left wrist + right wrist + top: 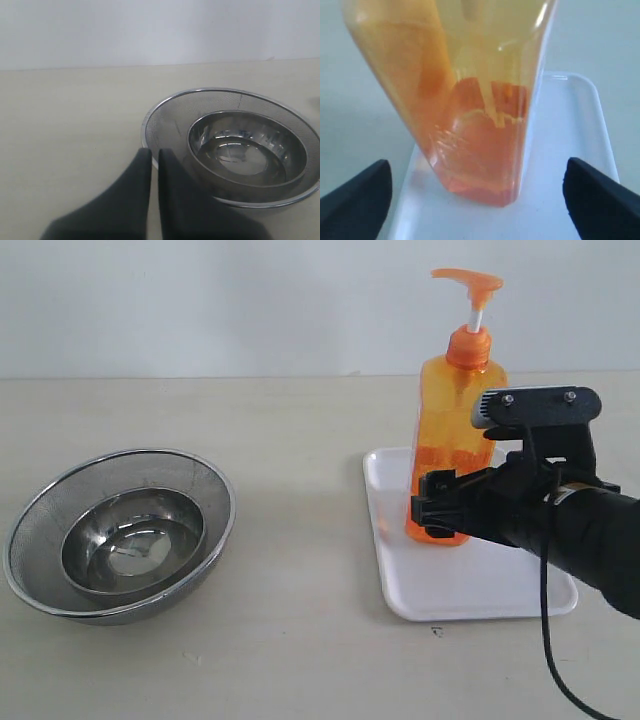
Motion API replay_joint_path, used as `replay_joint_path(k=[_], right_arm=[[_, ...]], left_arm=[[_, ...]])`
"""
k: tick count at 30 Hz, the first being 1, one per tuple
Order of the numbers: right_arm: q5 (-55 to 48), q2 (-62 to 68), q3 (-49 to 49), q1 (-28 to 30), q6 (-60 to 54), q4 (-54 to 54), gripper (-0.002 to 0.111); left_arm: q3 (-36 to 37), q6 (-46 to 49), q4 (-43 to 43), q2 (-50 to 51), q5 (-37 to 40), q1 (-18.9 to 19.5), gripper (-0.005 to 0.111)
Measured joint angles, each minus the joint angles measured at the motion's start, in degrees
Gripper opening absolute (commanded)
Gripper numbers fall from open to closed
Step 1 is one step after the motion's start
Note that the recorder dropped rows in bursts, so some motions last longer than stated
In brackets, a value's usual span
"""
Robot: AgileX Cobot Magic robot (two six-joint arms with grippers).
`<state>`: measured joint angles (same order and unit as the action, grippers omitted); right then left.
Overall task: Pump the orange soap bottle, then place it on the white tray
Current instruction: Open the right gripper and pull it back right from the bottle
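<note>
The orange soap bottle [455, 430] stands upright on the white tray [480, 595], near the tray's back left part. Its pump head points left in the exterior view. My right gripper [440, 508] is in front of the bottle and open. In the right wrist view the bottle [480, 130] rests on the tray [570, 125], and both black fingertips [365, 190] stand well clear of its sides, so the right gripper [476, 182] holds nothing. My left gripper [154, 154] is shut and empty, raised over the table beside the bowls.
A steel mesh bowl [40, 530] with a smaller steel bowl [135, 540] inside sits on the left of the table. In the left wrist view the mesh bowl's rim [165, 102] lies just beyond the fingertips. A black cable [548, 640] hangs from the right arm.
</note>
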<state>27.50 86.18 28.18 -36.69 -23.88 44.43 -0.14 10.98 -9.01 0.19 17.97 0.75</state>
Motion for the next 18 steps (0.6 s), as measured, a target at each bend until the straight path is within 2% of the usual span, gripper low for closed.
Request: replay_joint_path(k=[18], right_arm=[[-4.2,-8.5,-7.1,0.0,1.0,-1.4,0.083]], left_arm=[[0.0,0.0,0.0,0.0,0.0,0.0,0.005]])
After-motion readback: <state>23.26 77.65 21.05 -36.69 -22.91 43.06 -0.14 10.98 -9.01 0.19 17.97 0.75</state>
